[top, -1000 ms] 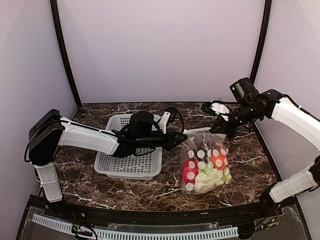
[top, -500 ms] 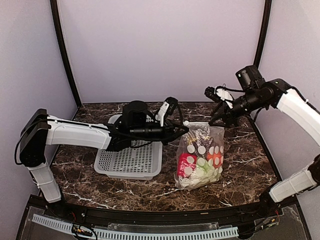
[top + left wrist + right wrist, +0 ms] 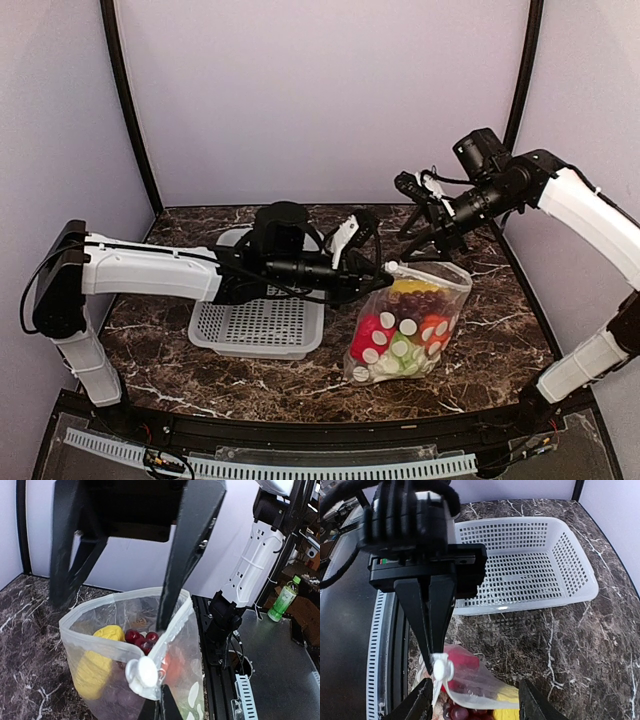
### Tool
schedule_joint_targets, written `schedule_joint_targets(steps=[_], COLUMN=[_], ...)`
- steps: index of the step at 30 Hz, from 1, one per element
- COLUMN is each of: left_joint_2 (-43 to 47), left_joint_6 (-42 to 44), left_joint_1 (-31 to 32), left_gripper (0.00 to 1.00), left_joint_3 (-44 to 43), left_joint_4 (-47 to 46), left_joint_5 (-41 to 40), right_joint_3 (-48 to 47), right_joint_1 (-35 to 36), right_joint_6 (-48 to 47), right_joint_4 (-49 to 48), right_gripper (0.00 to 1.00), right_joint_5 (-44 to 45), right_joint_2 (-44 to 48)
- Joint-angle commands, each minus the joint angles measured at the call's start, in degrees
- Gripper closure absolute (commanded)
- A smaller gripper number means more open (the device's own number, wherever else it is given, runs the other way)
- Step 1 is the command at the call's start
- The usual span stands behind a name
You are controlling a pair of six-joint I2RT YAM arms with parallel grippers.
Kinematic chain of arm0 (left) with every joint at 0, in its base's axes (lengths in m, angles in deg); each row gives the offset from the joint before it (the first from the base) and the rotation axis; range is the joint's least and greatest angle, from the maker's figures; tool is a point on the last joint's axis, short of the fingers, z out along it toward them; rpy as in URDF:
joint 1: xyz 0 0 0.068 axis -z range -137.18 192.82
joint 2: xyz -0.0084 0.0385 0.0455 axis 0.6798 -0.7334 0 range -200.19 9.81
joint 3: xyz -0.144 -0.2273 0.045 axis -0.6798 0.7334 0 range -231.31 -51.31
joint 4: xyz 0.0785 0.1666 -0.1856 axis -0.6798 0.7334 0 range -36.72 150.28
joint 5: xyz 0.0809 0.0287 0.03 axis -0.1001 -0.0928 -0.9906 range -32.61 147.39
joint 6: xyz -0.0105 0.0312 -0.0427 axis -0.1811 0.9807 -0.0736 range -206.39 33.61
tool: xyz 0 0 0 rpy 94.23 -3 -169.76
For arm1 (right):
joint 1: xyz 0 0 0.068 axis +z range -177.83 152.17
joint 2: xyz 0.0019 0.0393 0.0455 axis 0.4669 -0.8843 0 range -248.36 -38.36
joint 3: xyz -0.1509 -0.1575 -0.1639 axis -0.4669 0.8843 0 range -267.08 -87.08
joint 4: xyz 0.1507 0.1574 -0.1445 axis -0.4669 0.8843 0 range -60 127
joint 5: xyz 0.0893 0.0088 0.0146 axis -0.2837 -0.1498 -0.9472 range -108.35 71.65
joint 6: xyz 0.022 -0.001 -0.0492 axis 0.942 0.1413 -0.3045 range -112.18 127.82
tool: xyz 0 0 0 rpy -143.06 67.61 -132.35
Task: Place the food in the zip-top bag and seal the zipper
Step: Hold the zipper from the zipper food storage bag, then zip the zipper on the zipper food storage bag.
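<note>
The left tool (image 3: pixel 434 657) was clenched on one corner of the zip-top bag (image 3: pixel 410 325), its two fingers pressed together on the plastic right at a small white tab (image 3: pixel 141 672) at the end of the zipper (image 3: pixel 95 647). From that grip the bag hung down and away from the tool, its lower end resting on the counter (image 3: pixel 500 330) and its mouth gaping upward. The right tool (image 3: pixel 476 702) was released, its fingers spread wide and poised close beside the left tool, near the tab end of the mouth. In the left wrist view one of its fingers (image 3: pixel 187 555) appeared to reach down past the rim into the opening, while the other stood outside the bag; whether either touched the plastic could not be told. Between and below the right tool's fingers, just inside the mouth, lay a yellow piece (image 3: pixel 97 665) and dark red grapes (image 3: pixel 141 637). Lower in the bag, further from both tools, sat a red piece (image 3: pixel 368 335), an orange piece (image 3: pixel 432 325) and pale green-white food (image 3: pixel 395 355). The zipper was unsealed along the open rim. Behind the left tool, under its arm, stood the grey basket (image 3: pixel 580 570).
</note>
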Motion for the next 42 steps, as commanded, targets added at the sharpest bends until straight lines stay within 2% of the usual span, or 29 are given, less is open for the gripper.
schedule_joint_targets(steps=[1, 14, 22, 25, 32, 34, 38, 40, 41, 42], left_joint_2=[4.7, 6.6, 7.7, 7.9, 8.0, 7.9, 7.5, 7.1, 6.7, 6.5], left_joint_6=[7.8, 11.3, 12.1, 12.3, 12.9, 13.1, 12.5, 11.3, 10.9, 10.3], left_joint_1=[2.4, 4.1, 4.3, 4.4, 4.4, 4.4, 4.4, 4.4, 4.4, 4.4], left_gripper=[0.99, 0.99, 0.99, 0.99, 0.99, 0.99, 0.99, 0.94, 0.82, 0.78], left_joint_3=[-3.0, -2.0, -1.3, -1.0, -0.2, -0.1, 0.2, 0.1, 0.0, -0.3], left_joint_4=[4.8, 6.7, 6.8, 7.1, 7.8, 8.2, 8.0, 7.4, 7.3, 7.2], left_joint_5=[-1.1, -8.2, -8.8, -8.7, -10.6, -11.4, -12.6, -13.4, -13.7, -14.1], right_joint_3=[-2.1, -3.0, -2.6, -3.5, -4.2, -4.3, -4.2, -4.1, -4.0, -4.0], right_joint_1=[1.9, 4.4, 5.8, 5.9, 5.9, 5.9, 6.1, 6.4, 6.7, 7.1], right_joint_6=[-0.4, -2.5, -1.0, -0.8, -0.9, -0.8, 0.0, 0.4, 0.6, 0.6], right_joint_4=[2.7, 9.7, 7.5, 7.3, 7.3, 7.3, 6.4, 5.8, 5.5, 5.4], right_gripper=[0.44, 0.49, 0.54, 0.6, 0.82, 0.92, 0.99, 1.0, 1.0, 1.0], right_joint_5=[-4.8, -7.0, -4.7, -4.6, -3.3, -3.3, -3.6, -3.1, -2.6, -1.9], right_joint_2=[-1.1, -3.1, -4.9, -5.5, -5.6, -5.4, -4.4, -4.0, -3.9, -3.7])
